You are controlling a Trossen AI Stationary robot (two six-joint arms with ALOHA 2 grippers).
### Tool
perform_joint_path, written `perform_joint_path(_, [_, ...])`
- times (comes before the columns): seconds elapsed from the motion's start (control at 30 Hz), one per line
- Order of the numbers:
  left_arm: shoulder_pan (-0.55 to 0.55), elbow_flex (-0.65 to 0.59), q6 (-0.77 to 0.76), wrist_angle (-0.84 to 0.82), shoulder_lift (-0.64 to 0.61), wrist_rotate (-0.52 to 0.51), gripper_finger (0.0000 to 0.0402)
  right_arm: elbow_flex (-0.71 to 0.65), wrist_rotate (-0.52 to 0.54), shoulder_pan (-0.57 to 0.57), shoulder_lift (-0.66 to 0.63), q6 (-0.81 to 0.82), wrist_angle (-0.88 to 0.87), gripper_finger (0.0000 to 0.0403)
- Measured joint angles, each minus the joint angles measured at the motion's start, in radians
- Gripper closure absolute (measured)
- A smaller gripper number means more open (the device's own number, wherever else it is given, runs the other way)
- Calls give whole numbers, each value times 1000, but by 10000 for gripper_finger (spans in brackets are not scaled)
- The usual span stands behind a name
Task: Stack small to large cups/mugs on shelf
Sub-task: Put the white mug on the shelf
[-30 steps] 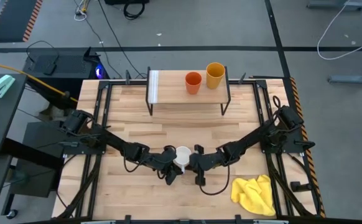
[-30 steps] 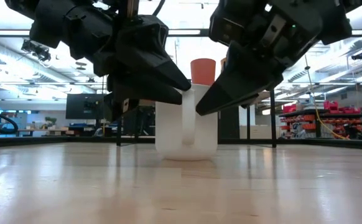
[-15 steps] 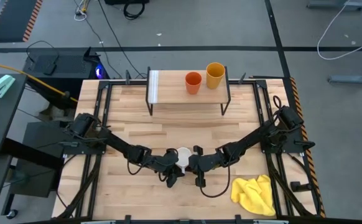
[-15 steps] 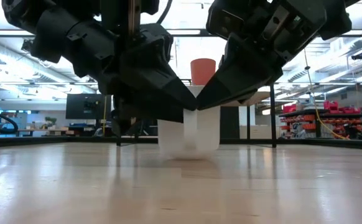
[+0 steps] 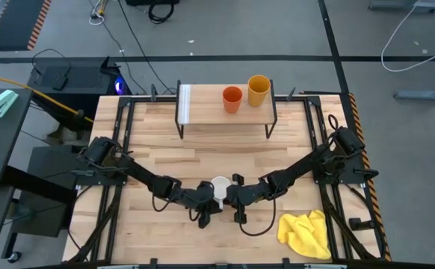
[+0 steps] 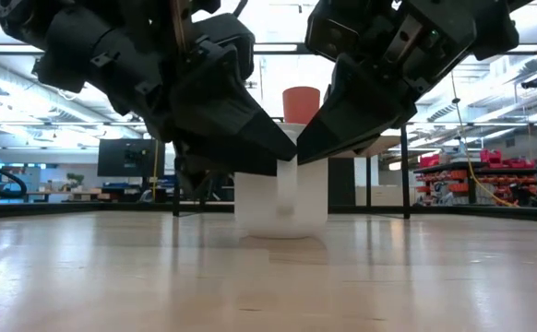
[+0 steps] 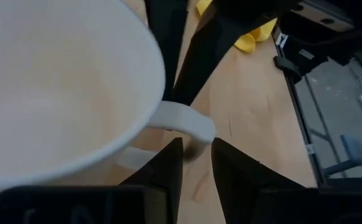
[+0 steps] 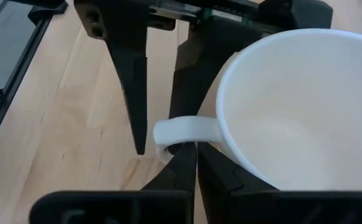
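The white mug [image 5: 220, 185] stands upright on the tabletop, its handle [image 6: 287, 192] toward the near edge. My left gripper [image 7: 196, 155] is open, reaching in from the table's left. One finger is inside the handle loop and one is outside it. My right gripper [image 8: 196, 155] is shut, coming in from the right with its tips at the handle beside the mug wall. The red-orange cup [image 5: 232, 99] and the yellow-orange tumbler [image 5: 258, 90] stand on the right half of the shelf [image 5: 202, 112]. My left gripper straddles the outer bar of the handle [image 7: 201, 134], slanting down from the table's left; whether the fingers [image 7: 168, 163] touch it, I cannot tell. My right gripper's shut fingertips [image 8: 182, 155] point under the handle's top arch [image 8: 181, 132], slanting down from the right. The arch hides whether they touch. The mug rests on the table.
A yellow cloth [image 5: 307, 233] lies near the table's near right corner. The shelf's left half, with its whitish strip [image 5: 185, 104], holds nothing. Black frame rails run along the table's left and right edges.
My left gripper has turned a little and dipped slightly at the mug's handle. The mug has shifted a little to the right on the table and stays upright.
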Motion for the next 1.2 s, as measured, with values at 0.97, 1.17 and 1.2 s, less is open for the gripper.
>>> perform_joint_path(0.97, [-57,0,126,5,0,-227,320,0,-3,-8,0,-9,4,380])
perform_joint_path(1.17, [-57,0,134,6,0,-228,333,0,-3,-8,0,-10,5,380])
perform_joint_path(1.2, [-57,0,141,6,0,-228,336,0,-3,-8,0,-11,5,380])
